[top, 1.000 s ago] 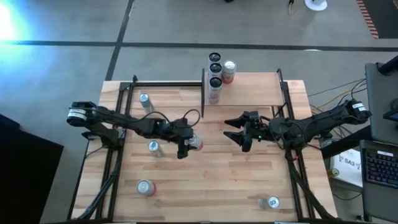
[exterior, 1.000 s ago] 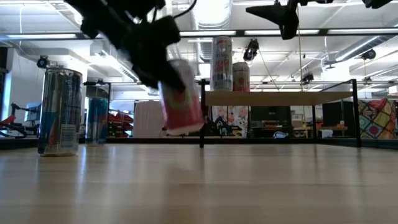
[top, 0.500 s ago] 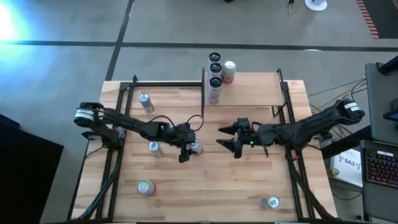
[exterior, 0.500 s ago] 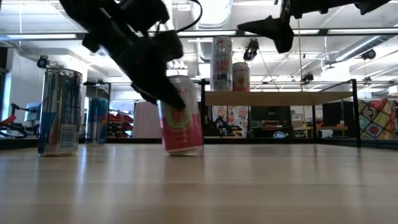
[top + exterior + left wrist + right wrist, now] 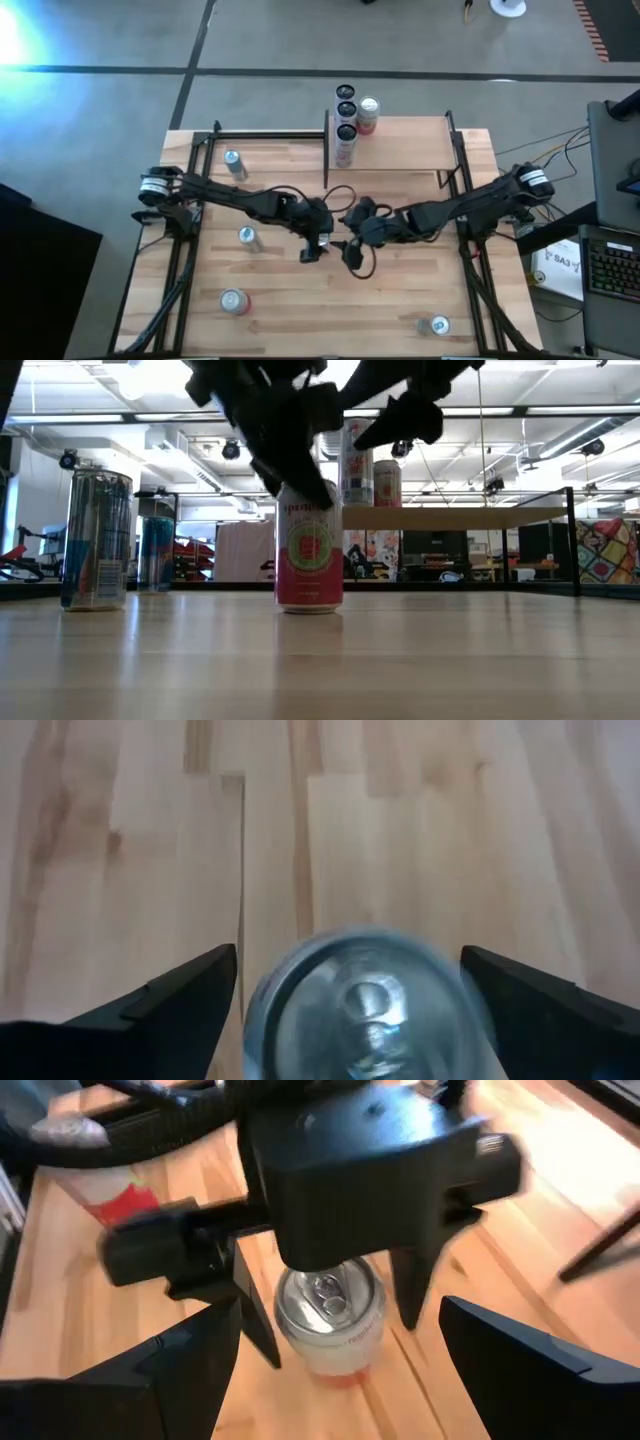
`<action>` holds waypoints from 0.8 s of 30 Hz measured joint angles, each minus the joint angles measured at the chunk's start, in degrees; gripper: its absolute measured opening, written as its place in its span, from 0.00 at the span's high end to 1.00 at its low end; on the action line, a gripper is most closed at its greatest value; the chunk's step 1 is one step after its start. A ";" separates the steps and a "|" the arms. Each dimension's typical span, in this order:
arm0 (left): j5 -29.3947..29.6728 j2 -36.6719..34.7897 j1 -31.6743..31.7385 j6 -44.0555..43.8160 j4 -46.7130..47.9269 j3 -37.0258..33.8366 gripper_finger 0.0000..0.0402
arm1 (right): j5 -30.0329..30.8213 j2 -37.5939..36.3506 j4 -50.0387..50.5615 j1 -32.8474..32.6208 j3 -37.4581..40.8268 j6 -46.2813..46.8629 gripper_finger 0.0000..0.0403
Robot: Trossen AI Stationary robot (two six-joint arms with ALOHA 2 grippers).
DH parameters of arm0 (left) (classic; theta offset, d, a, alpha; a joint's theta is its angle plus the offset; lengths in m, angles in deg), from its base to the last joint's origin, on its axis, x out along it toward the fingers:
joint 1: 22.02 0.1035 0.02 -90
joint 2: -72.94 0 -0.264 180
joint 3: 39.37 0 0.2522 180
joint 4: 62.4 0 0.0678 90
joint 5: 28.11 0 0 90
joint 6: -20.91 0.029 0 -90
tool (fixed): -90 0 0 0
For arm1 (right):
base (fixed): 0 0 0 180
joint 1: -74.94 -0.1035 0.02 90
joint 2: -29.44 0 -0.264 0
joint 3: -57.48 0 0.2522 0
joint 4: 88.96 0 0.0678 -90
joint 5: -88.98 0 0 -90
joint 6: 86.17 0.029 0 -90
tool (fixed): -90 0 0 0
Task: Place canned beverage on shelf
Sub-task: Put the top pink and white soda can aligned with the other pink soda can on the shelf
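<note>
Where cans [image 5: 346, 122] crowd shelf [image 5: 405, 142]

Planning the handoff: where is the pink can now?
In the low view, the pink can stands upright mid-table, under the left claw, with the right claw beside it.

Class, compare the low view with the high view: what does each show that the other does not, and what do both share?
Only the low view shows the pink can's printed label and its base resting flat on the tabletop.

Only the high view shows four more cans lying about the tabletop and both arms' full reach, the left tool and right tool meeting at mid-table.

Both show the shelf with cans standing on it.
</note>
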 joint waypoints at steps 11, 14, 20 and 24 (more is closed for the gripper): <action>0.47 -8.39 -0.20 3.05 12.51 0.33 0.19 | -0.72 6.22 -1.00 0.13 -3.37 -4.49 0.18; 0.46 -11.45 -0.26 3.12 14.85 -0.82 0.20 | -0.84 6.84 -1.74 0.53 -3.36 -4.83 0.18; 2.33 -18.92 -0.26 0.73 12.07 -7.70 0.20 | -3.55 8.46 -3.17 2.53 -2.97 -5.34 0.18; 3.64 -23.28 -0.22 -2.82 9.09 -13.35 0.20 | -5.67 9.93 -4.76 3.68 -2.91 -8.56 0.18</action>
